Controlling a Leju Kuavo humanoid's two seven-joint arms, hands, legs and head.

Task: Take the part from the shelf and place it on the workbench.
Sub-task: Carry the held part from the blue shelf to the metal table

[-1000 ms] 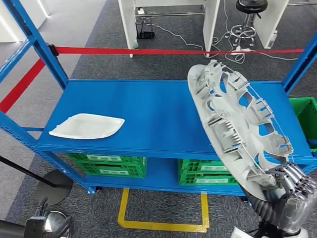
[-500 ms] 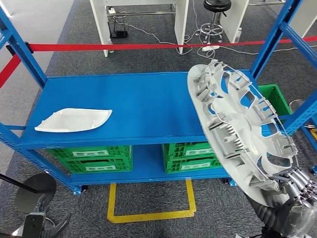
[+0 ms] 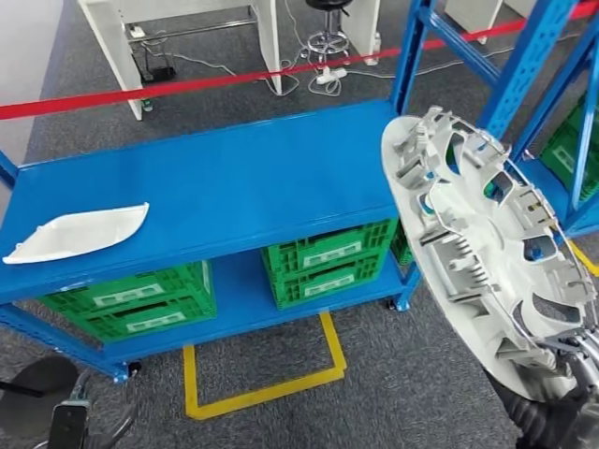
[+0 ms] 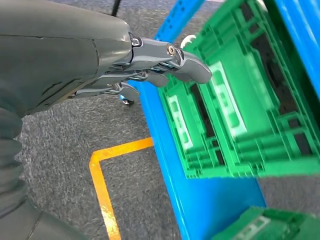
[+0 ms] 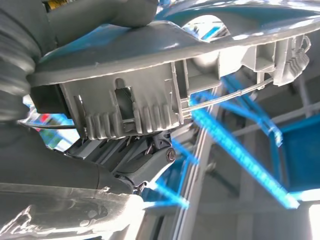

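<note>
**A:** Right robot hand [image 3: 576, 360] grips the big grey wheel cover [image 3: 484, 248] at its lower rim. From the right wrist, dark fingers [image 5: 151, 155] sit under the ribbed back of the part, the thumb above it.

**B:** Off the shelf, then?

**A:** Yes. It hangs tilted in the air, ribbed side toward the head camera, in front of the blue shelf's [image 3: 211, 187] right end and touching nothing there. My reading: an edge grip, because the disc is far too wide to enclose, and the clip ribs give the fingers something to hook.

**B:** Left robot hand?

**A:** Left robot hand [image 4: 151, 67] holds nothing, fingers extended and lying close together, low beside the shelf's bottom rail and the green crates [image 4: 245, 95]. Probably just hanging clear.

**B:** What else is out there?

**A:** White curved panel [image 3: 74, 232] lying flat at the far left of the upper shelf. Yellow floor marking [image 3: 261, 388] in front, red barrier tape [image 3: 177, 86] behind. No table for the drop-off is visible.

**B:** Any writing?

**A:** White labels on the crates, too small and blurred to read.
</note>
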